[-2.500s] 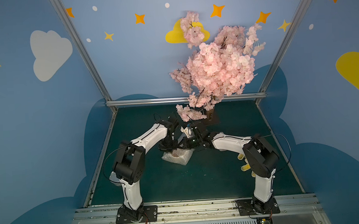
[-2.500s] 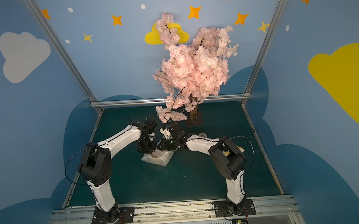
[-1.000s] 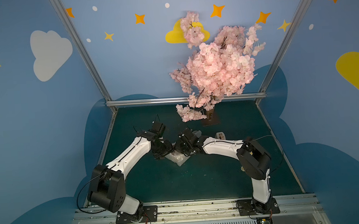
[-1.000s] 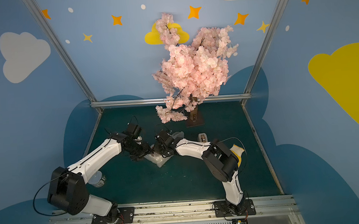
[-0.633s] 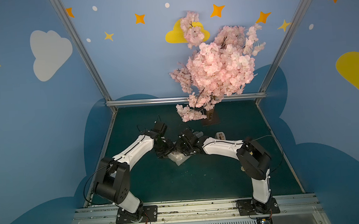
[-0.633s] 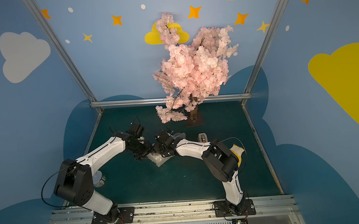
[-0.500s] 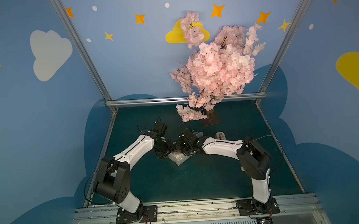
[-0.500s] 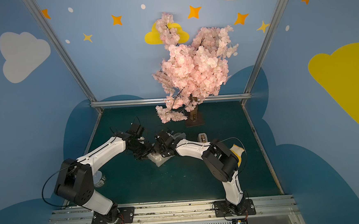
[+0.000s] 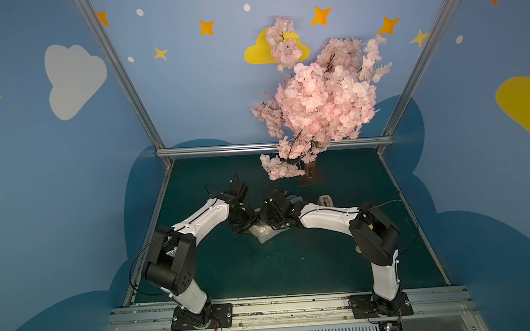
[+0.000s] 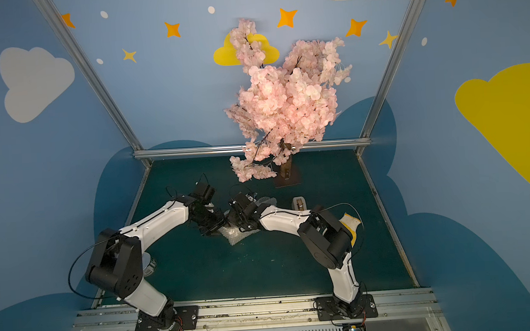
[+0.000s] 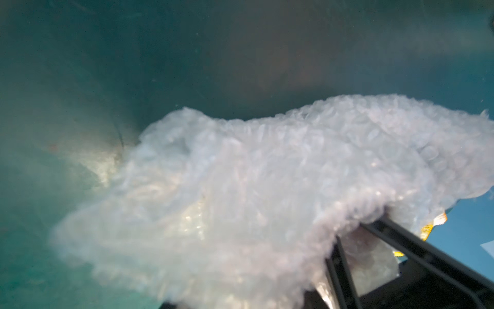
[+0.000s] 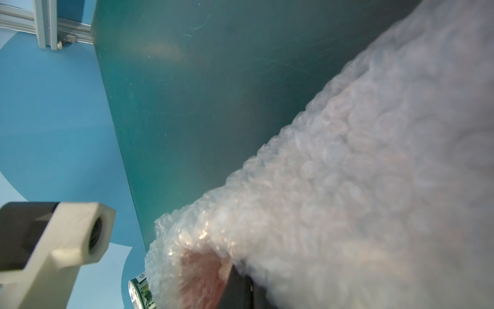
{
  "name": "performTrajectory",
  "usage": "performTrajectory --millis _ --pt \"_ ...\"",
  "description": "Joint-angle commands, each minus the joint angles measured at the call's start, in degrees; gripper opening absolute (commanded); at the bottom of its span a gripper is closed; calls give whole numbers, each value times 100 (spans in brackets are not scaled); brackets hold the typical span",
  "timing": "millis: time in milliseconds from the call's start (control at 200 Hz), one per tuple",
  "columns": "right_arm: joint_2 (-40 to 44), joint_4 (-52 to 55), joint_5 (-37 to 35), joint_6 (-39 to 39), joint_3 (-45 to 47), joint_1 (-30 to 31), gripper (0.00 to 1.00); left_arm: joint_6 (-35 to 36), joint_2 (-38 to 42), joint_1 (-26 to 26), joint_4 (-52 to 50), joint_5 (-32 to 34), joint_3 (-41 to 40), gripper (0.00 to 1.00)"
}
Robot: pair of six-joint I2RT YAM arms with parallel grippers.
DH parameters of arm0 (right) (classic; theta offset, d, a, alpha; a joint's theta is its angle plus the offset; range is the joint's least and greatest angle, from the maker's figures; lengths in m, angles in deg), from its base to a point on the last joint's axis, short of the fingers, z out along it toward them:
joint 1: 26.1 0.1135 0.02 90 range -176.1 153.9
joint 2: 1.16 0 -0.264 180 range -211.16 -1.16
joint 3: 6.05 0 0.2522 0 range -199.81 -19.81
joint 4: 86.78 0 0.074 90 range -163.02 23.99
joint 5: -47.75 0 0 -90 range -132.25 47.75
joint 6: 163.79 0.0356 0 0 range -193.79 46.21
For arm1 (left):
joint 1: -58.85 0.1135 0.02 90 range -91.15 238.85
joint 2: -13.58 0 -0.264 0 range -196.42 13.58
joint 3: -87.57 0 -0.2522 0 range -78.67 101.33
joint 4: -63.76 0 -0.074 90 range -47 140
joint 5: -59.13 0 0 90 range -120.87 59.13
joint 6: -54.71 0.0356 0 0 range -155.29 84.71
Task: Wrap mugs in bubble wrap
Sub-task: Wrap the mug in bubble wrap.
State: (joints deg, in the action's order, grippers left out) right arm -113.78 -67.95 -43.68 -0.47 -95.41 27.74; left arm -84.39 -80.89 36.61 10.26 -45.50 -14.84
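On matte green tabletop (image 9: 279, 266): crumpled clear bubble wrap (image 9: 264, 233), round blisters.

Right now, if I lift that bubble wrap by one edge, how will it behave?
Probably floppy: the bubble wrap lies crumpled and sagging, so it should droop. Likely light, being thin and see-through. A reddish tint shows through it, perhaps the mug, which could slip out.

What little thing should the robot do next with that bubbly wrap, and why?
Probably close the left gripper on the fold of bubble wrap lying between its open jaws. The right gripper pinches the wrap from the opposite side, and the mug shows red through a loose end, so a second grip would likely let both arms pull the wrap snug.
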Motion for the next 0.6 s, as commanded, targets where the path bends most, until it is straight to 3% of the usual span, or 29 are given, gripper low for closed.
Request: performTrajectory --millis 0,155,295,431,596 --pt "87 235 109 -210 307 135 0 -160 -246 -15 514 242 -117 43" --pt "334 96 85 -388 432 129 0 -122 -355 35 462 268 -17 30" --pt "366 200 214 -553 304 101 3 -74 -426 93 403 224 72 26" --pt "397 140 331 -655 366 65 11 59 -483 125 253 239 218 19" --pt "622 30 359 -995 473 39 29 371 -586 149 -195 429 569 11"
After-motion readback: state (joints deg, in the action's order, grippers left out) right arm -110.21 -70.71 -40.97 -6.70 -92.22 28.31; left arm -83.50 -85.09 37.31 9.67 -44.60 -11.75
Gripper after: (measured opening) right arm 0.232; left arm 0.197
